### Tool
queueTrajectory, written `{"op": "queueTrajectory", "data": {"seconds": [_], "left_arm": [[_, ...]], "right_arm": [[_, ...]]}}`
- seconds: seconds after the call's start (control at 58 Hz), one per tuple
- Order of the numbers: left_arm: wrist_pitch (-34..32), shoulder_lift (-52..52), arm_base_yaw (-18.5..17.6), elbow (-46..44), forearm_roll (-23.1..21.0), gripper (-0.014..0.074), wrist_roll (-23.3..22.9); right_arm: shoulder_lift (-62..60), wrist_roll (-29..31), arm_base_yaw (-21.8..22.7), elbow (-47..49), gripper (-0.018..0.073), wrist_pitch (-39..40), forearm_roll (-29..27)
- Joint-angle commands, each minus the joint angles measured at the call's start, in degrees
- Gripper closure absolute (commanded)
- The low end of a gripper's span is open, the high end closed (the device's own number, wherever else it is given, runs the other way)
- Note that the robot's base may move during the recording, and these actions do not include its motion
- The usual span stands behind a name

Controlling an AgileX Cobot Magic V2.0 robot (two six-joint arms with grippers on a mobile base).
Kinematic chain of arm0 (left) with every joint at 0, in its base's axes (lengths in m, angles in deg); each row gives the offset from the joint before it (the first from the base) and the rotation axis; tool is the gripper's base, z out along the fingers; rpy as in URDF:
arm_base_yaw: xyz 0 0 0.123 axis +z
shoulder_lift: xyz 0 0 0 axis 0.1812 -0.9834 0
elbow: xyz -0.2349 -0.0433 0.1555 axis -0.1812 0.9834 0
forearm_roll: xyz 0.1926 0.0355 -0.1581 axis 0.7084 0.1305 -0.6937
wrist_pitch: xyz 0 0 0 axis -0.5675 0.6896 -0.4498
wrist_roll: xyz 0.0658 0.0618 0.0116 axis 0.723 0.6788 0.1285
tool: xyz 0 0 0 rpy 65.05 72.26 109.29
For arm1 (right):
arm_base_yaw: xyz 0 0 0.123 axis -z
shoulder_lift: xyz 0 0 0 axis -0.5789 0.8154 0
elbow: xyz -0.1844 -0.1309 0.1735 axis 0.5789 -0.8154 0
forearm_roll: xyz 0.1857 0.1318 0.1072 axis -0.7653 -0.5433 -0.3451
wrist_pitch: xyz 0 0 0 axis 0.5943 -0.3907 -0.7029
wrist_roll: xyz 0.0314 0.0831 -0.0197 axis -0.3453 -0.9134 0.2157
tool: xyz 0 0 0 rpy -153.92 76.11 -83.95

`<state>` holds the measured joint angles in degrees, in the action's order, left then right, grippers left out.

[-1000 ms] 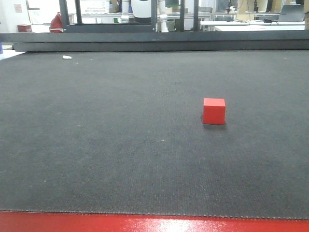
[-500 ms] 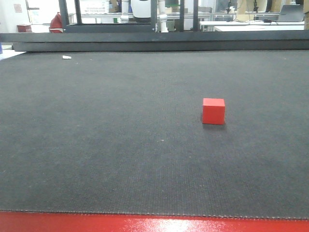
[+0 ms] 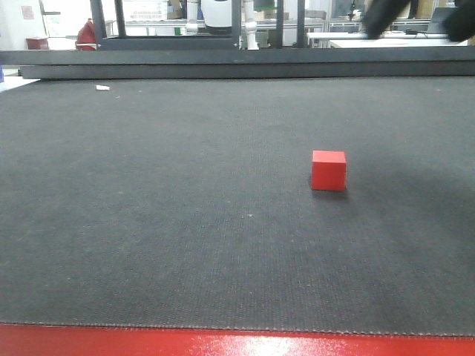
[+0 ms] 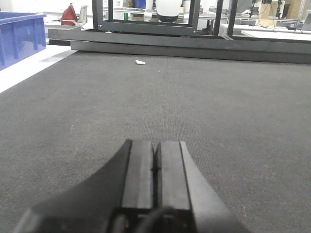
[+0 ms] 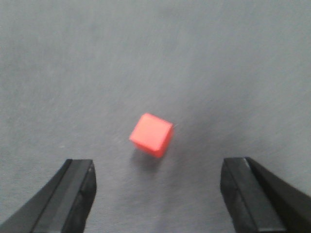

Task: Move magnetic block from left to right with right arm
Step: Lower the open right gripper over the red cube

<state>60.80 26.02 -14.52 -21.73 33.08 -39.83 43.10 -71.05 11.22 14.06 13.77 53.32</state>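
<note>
Dark grey woven matting is seen to cover the bench, with a glossy red strip along its near edge. On this matting the small bright-red matte magnetic block is set flat, a little right of centre in the front-facing view, touching nothing else and well apart from every other item.

In the right wrist view the block is framed from above, turned corner-on, just ahead of the gap of the right end effector. Its two black fingers are spread wide, one to each side, and no contact with the block is made. Two dark blurred shapes at the top right of the front-facing view are taken to be part of that arm, held high.

The left end effector is shown held level, well above the bare matting, with its fingers pressed together and nothing pinched between them.

Farther out, a small white scrap is seen near the far left of the mat, a black metal frame beyond the far edge, and a blue plastic bin off the left side.

The task is judged to be at its approach stage: nothing has been gripped. Descent, closing on the block, lifting, carrying rightward and release are all left to be done.
</note>
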Motion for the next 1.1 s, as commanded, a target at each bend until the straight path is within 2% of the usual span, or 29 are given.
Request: {"op": "queueTrajectory", "data": {"seconds": [0.0, 0.19, 0.31, 0.638, 0.966, 1.086], "left_arm": [[-4.8, 0.6, -0.2, 0.4, -0.3, 0.0722, -0.3], [-4.8, 0.6, -0.2, 0.4, -0.3, 0.0722, -0.3], [-4.8, 0.6, -0.2, 0.4, -0.3, 0.0722, -0.3], [-4.8, 0.6, -0.2, 0.4, -0.3, 0.0722, -0.3], [-4.8, 0.6, -0.2, 0.4, -0.3, 0.0722, -0.3], [-4.8, 0.6, -0.2, 0.4, -0.3, 0.0722, -0.3]], "right_arm": [[4.6, -5.9, -1.8, 7.7, -0.0065, -3.0, 2.2], [15.7, -15.7, -2.9, 17.4, -0.0065, -10.6, 3.7], [20.2, -18.5, -2.9, 20.1, -0.0065, -12.2, 5.0], [30.0, -20.4, -2.9, 25.7, -0.0065, -14.1, 5.8], [34.9, -20.5, -2.1, 26.3, -0.0064, -13.9, 5.9], [35.5, -20.5, -2.1, 26.3, -0.002, -13.5, 6.2]]}}
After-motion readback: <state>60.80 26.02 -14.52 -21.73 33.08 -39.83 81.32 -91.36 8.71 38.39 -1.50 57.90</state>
